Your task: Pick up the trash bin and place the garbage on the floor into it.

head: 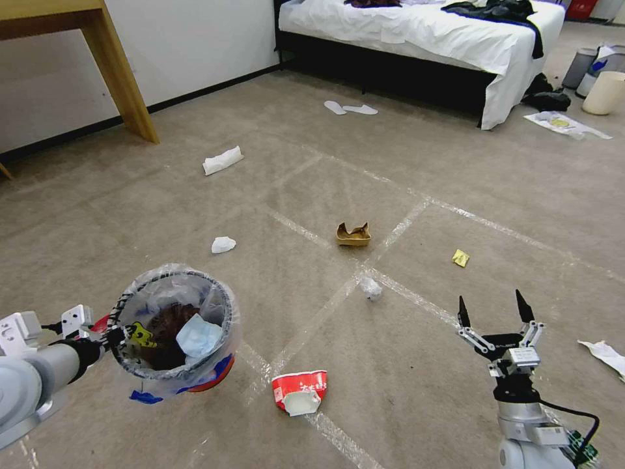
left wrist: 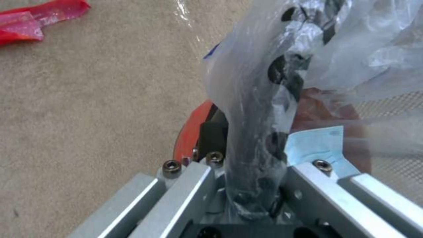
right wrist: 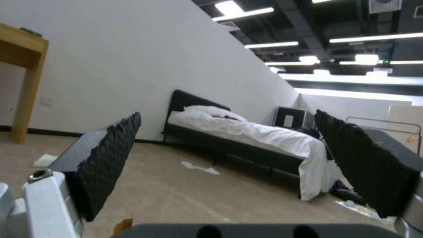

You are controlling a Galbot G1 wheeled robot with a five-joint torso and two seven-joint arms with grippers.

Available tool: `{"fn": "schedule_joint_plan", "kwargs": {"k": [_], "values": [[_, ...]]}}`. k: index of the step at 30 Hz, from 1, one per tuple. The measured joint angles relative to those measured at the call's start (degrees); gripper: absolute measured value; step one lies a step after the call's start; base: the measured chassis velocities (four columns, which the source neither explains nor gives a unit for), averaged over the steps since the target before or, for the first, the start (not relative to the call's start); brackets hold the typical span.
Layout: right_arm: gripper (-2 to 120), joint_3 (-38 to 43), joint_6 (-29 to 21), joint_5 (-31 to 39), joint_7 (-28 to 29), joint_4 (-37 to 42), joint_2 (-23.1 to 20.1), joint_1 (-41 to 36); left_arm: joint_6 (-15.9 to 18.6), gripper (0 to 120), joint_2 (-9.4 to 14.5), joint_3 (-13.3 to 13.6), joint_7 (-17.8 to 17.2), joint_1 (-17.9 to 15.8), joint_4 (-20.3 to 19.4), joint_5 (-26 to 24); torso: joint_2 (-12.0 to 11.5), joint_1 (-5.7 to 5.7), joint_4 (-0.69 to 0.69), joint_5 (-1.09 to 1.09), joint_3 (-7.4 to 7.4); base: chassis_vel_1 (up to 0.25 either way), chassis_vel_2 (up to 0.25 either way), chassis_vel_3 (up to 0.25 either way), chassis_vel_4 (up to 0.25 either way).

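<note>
Left gripper (head: 111,337) at 8 o'clock in the head view, clamped on the near rim of the trash bin (head: 174,329); the left wrist view shows the jaws closed over mesh and clear liner (left wrist: 255,138). The bin hangs off the floor (head: 456,195), tilted slightly, mouth up. Inside it: a pale blue face mask (head: 198,337) over something dark (cannot make out what).

Right gripper (head: 493,311) at 5 o'clock, fingers spread wide, pointing up and forward, holding nothing. In the right wrist view its pads (right wrist: 110,155) frame the bed (right wrist: 264,138).

Garbage on the carpet: red-and-white paper bowl (head: 299,392) at 6 o'clock, just right of the bin; crumpled tissue (head: 370,287) near centre; brown cardboard tray (head: 353,234) beyond it at 12; small white tissue (head: 223,244) at 10; larger folded tissue (head: 222,160) farther at 11; yellow wrapper (head: 460,258) at 2. A red wrapper (left wrist: 31,19) lies on the carpet in the left wrist view.
</note>
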Motion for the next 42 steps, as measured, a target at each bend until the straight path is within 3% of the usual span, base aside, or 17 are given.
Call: {"fn": "schedule_joint_plan", "kwargs": {"k": [10, 14, 16, 17, 19, 20, 21, 23, 24, 27, 30, 32, 33, 35, 36, 38, 42], "values": [[100, -2.6, -3.0, -0.1, 1.9, -0.8, -4.2, 3.3, -0.1, 1, 0.3, -0.2, -0.3, 0.1, -0.2, -0.3, 0.0, 0.0, 0.0, 0.0, 0.01, 0.0, 0.0, 0.0, 0.0], [100, -6.9, -6.3, 0.8, 3.3, -0.7, -9.2, 6.0, -0.3, 1, 0.4, -0.2, -0.3, 0.3, -0.5, -0.2, 0.0, 0.0, 0.0, 0.01, 0.01, 0.0, 0.0, 0.0, 0.0], [100, -11.1, -11.5, 2.9, 5.8, 0.6, -16.0, 8.8, -0.3, 1, 0.0, -0.3, -0.4, 0.6, -0.8, 0.0, 0.0, 0.0, 0.0, 0.0, 0.01, 0.0, 0.0, 0.0, 0.0], [100, -11.1, -11.5, 2.9, 5.8, 0.6, -16.0, 8.8, -0.3, 1, 0.0, -0.3, -0.4, 0.6, -0.8, 0.0, 0.0, 0.0, 0.0, 0.0, 0.01, 0.0, 0.0, 0.0, 0.0], [100, -16.8, -16.8, 7.0, 7.8, 1.2, -24.8, 13.1, -0.4, 1, -0.6, -0.6, -0.4, 1.1, -0.8, 0.4, 0.0, 0.0, -0.01, -0.01, 0.01, 0.0, 0.0, 0.0, 0.0], [100, -16.8, -16.8, 7.0, 7.8, 1.2, -24.8, 13.1, -0.4, 1, -0.6, -0.6, -0.4, 1.1, -0.8, 0.4, 0.0, 0.0, -0.01, -0.01, 0.01, 0.0, 0.0, 0.0, 0.0], [100, -19.6, -18.5, 9.2, 7.7, 0.9, -27.9, 15.6, -0.4, 1, -0.9, -0.8, -0.3, 1.4, -0.8, 0.7, 0.0, 0.01, 0.0, -0.01, 0.01, 0.0, 0.0, 0.0, 0.0], [100, -24.1, -21.4, 15.2, 2.6, -0.4, -32.8, 20.1, -0.4, 1, -1.5, -1.1, -0.2, 1.7, -0.8, 0.9, 0.0, 0.0, 0.04, 0.01, 0.02, 0.0, 0.0, 0.0, 0.0], [100, -24.1, -21.4, 15.2, 2.6, -0.4, -32.8, 20.1, -0.4, 1, -1.5, -1.1, -0.2, 1.7, -0.8, 0.9, 0.0, 0.0, 0.04, 0.01, 0.02, 0.0, 0.0, 0.0, 0.0], [100, -34.2, -25.1, 22.7, -12.6, -5.2, -41.3, 28.7, -0.4, 1, -2.9, -1.2, -0.1, 2.1, -0.6, 1.6, 0.0, 0.0, 0.01, -0.01, 0.01, 0.0, 0.0, 0.0, 0.0], [100, -37.5, -25.8, 23.1, -16.5, -6.9, -43.2, 31.3, -0.4, 1, -3.3, -1.2, -0.1, 2.1, -0.5, 1.9, 0.0, 0.01, 0.0, 0.02, 0.02, 0.0, 0.0, 0.0, 0.0], [100, -49.5, -26.9, 22.9, -23.4, -11.2, -46.0, 41.0, -0.5, 1, -4.2, -1.2, -0.1, 2.1, -0.1, 2.3, 0.0, 0.01, -0.04, -0.01, 0.02, 0.0, 0.0, 0.0, 0.0], [100, -49.5, -26.9, 22.9, -23.4, -11.2, -46.0, 41.0, -0.5, 1, -4.2, -1.2, -0.1, 2.1, -0.1, 2.3, 0.0, 0.01, -0.04, -0.01, 0.02, 0.0, 0.0, 0.0, 0.0], [100, -60.0, -28.5, 22.8, -27.2, -14.0, -45.3, 50.1, -0.5, 1, -5.0, -1.2, 0.1, 2.1, 0.2, 2.7, 0.0, 0.01, 0.0, -0.02, 0.01, 0.0, 0.0, 0.0, 0.0], [100, -60.0, -28.5, 22.8, -27.2, -14.0, -45.3, 50.1, -0.5, 1, -5.0, -1.2, 0.1, 2.1, 0.2, 2.7, 0.0, 0.01, 0.0, -0.02, 0.01, 0.0, 0.0, 0.0, 0.0], [100, -71.2, -30.8, 22.1, -32.0, -17.4, -41.8, 59.4, -0.5, 1, -5.5, -1.2, 0.1, 2.3, 0.6, 3.3, 0.0, 0.01, 0.02, 0.03, 0.02, 0.0, 0.0, 0.0, 0.0], [100, -79.7, -31.2, 21.4, -35.1, -21.1, -38.3, 67.7, -0.6, 1, -5.6, -1.4, 0.1, 2.1, 0.7, 3.4, 0.0, 0.01, 0.01, -0.03, 0.01, 0.0, 0.0, 0.0, 0.0]]}}
